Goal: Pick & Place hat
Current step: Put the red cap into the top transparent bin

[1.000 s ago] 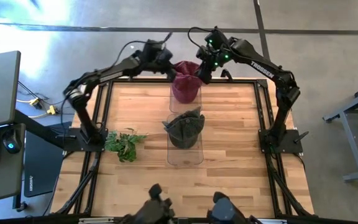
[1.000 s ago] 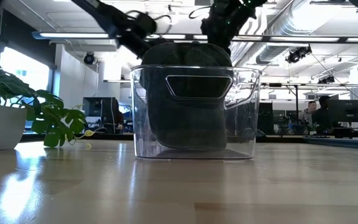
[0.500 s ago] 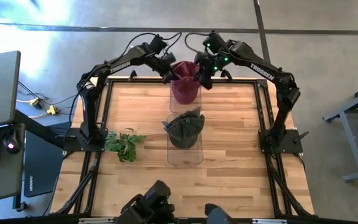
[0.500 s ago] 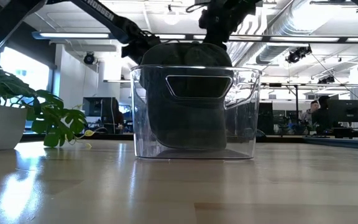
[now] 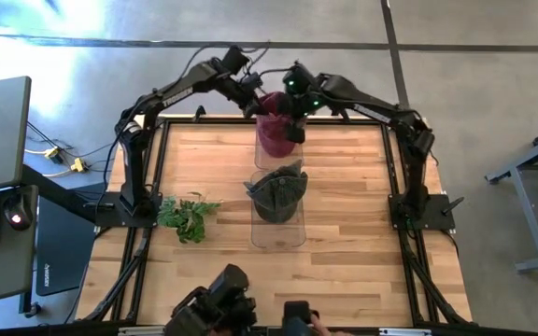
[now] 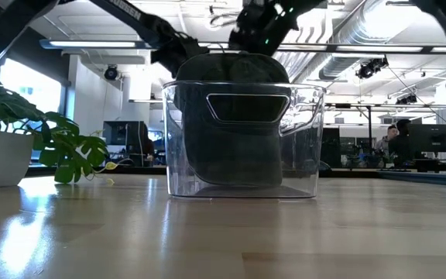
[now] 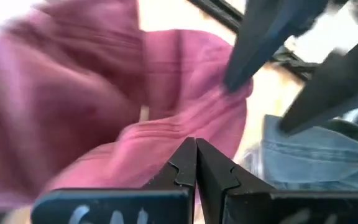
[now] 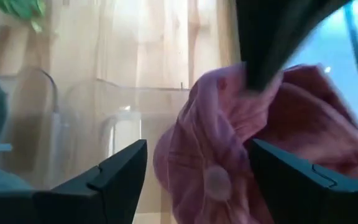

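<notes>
At table's far edge, maroon hat [image 5: 276, 131] (bunched).

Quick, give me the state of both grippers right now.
Left gripper: fingers shut, tips against the maroon hat; a pinch on the cloth cannot be told.
Right gripper: fingers open, holding nothing, just above the hat.

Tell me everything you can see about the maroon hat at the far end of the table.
The maroon hat is a soft cloth cap, crumpled, with stitched seams and a button on its crown. It sits in the far clear bin by the table's back edge, bulging above the rim. The left gripper, shut, is at its far-left edge, seemingly pinching the cloth. The right gripper is over it, open.
</notes>
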You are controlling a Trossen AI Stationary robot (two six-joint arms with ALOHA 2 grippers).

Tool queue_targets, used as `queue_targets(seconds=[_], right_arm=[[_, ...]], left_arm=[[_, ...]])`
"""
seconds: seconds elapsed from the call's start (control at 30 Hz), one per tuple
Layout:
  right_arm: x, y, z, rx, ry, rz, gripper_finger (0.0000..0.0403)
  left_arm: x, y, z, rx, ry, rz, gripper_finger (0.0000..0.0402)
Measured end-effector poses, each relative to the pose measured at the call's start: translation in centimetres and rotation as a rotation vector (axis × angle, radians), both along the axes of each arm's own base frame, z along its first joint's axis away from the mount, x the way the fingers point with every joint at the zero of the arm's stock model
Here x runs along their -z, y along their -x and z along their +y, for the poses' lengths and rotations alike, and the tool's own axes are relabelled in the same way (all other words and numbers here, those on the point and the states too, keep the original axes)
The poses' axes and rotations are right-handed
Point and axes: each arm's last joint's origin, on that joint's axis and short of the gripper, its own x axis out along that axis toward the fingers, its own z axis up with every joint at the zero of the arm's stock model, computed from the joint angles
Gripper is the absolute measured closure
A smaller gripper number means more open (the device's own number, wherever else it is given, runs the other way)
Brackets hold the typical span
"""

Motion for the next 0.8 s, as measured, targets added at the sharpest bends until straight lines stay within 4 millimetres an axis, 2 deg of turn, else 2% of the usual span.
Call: queue_targets(seconds=[0.1,0.23,0.33,0.43,0.6,0.63,0.67,0.8], right_arm=[[1.7,-1.1,-0.6,-0.013,0.014,0.021,0.0134],[2.7,-2.2,-1.5,0.037,0.063,0.002,0.0151],[3.5,-2.7,-2.0,0.063,0.090,0.001,0.0178],[4.1,-3.0,-2.0,0.031,0.042,-0.002,0.0233],[4.3,-3.0,-1.6,-0.003,-0.100,-0.040,0.0369],[4.1,-2.9,-1.5,-0.014,-0.122,-0.053,0.0385],[3.8,-2.8,-1.4,-0.026,-0.139,-0.069,0.0390],[2.0,-1.8,-1.2,-0.054,-0.216,-0.142,0.0371]], left_arm=[[-1.3,0.9,0.4,-0.052,-0.112,0.090,0.0401],[-1.0,1.5,0.5,-0.142,-0.234,0.286,0.0401],[-0.7,2.3,0.6,-0.159,-0.228,0.357,0.0401],[-0.4,3.4,0.9,-0.158,-0.202,0.416,0.0401],[-0.1,5.2,2.0,-0.192,-0.201,0.488,0.0401],[-0.2,5.6,2.2,-0.198,-0.195,0.482,0.0401],[-0.2,6.0,2.5,-0.200,-0.192,0.477,0.0401],[-0.2,6.9,3.2,-0.132,-0.185,0.404,0.0401]])
